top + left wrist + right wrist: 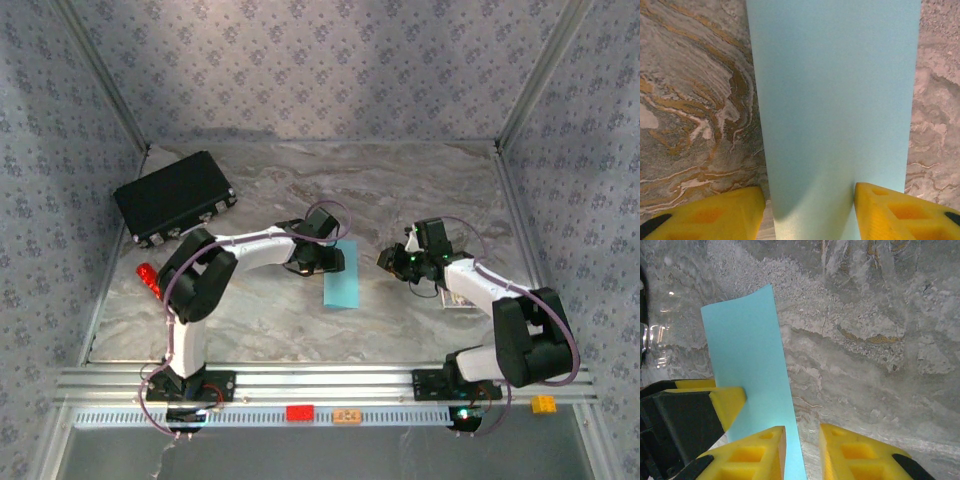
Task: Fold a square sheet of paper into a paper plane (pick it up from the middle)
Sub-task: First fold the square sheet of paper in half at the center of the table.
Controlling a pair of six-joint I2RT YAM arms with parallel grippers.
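Grey marbled stone with brown veins covers the table [420,190], and on it lies the sheet of paper [342,288], light blue and flat, showing as a narrow strip rather than a square. Its long axis runs from the far side toward the arms' bases, near the middle of the table and a little right of centre. The left wrist camera looks straight along the strip [835,100].

The left gripper [322,260] sits over the far end of the strip. Its yellow fingers [715,212] stand well apart, one by the left long edge and one over the paper, with part of it passing between them; whether they touch the paper I cannot tell. The paper looks to rest on the stone, not lifted.

The right gripper [390,262] hangs just to the right of the strip, low over the stone. Its fingers [860,452] leave only a narrow gap with nothing held in it, and the paper's [747,365] edge runs beneath that gap. The left gripper's [722,402] finger shows beside it against the paper.

Farther out, a black case [175,197] lies at the far left corner and a small red stick [148,278] near the left arm. Patterned grey-blue wallpaper lines three sides.
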